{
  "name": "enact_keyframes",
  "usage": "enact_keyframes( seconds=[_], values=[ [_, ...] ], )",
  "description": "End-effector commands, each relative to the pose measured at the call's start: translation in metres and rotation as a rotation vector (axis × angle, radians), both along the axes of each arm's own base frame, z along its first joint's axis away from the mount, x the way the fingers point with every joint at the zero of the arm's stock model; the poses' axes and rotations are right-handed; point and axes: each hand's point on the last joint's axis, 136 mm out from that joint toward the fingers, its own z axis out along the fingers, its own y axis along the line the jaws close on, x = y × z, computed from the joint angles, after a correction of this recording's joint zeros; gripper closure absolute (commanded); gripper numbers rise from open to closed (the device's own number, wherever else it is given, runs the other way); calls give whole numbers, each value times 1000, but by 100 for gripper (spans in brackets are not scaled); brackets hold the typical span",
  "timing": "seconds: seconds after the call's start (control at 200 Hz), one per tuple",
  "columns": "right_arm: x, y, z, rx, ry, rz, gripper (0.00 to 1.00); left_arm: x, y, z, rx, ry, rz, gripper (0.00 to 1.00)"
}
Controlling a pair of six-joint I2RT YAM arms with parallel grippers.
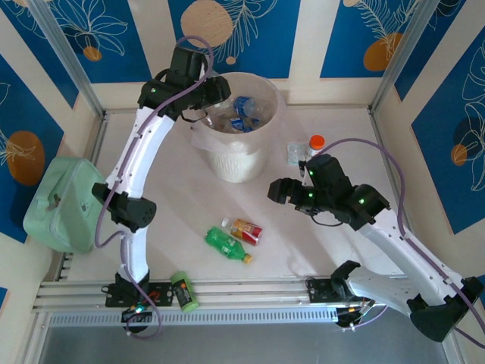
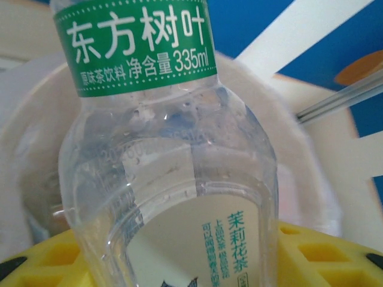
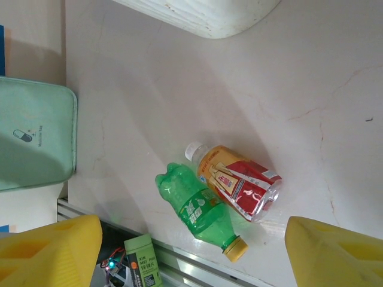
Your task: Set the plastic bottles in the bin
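Observation:
My left gripper point(image 1: 211, 97) hovers at the far left rim of the white ribbed bin point(image 1: 258, 155). In the left wrist view its yellow fingers point(image 2: 326, 254) are shut on a clear plastic bottle point(image 2: 179, 149) with a green label, with the bin point(image 2: 302, 128) behind it. Several bottles with blue labels point(image 1: 246, 110) lie inside the bin. On the table lie a green bottle point(image 1: 226, 244) point(image 3: 200, 209) and a red-labelled bottle point(image 1: 247, 230) point(image 3: 242, 182), side by side and touching. My right gripper point(image 1: 277, 191) point(image 3: 188, 254) hangs open above the table, to the right of these two, with nothing between its fingers.
A pale green boxy container point(image 1: 61, 201) point(image 3: 33, 137) sits at the left edge. A short green-and-black cylinder point(image 1: 184, 292) point(image 3: 140, 263) lies on the front rail. A small orange-capped bottle point(image 1: 316, 144) and a small packet point(image 1: 295, 152) stand right of the bin.

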Motion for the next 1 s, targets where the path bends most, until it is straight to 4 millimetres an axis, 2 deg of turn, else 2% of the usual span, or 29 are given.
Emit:
enact_keyframes(
  seconds=[0.0,0.115,0.305,0.465,0.545,0.76,0.995],
  values=[
    [3,-2,14,5,-37,-13,20,-8,5,-11,22,54,2,55],
    [4,-1,14,5,-33,-14,20,-10,4,-17,18,69,-3,45],
    [6,0,16,6,-36,-17,20,-17,-1,-18,-13,83,-13,42],
    [8,1,19,2,-39,-10,17,-26,-7,-9,-26,60,-44,21],
    [8,2,19,-2,-39,-7,14,-29,-4,3,-34,26,-41,16],
    [8,2,20,-12,-42,0,12,-41,9,27,-24,-33,-26,13],
    [6,7,13,-47,-34,24,12,-71,31,57,-7,-174,-44,12]
  ],
)
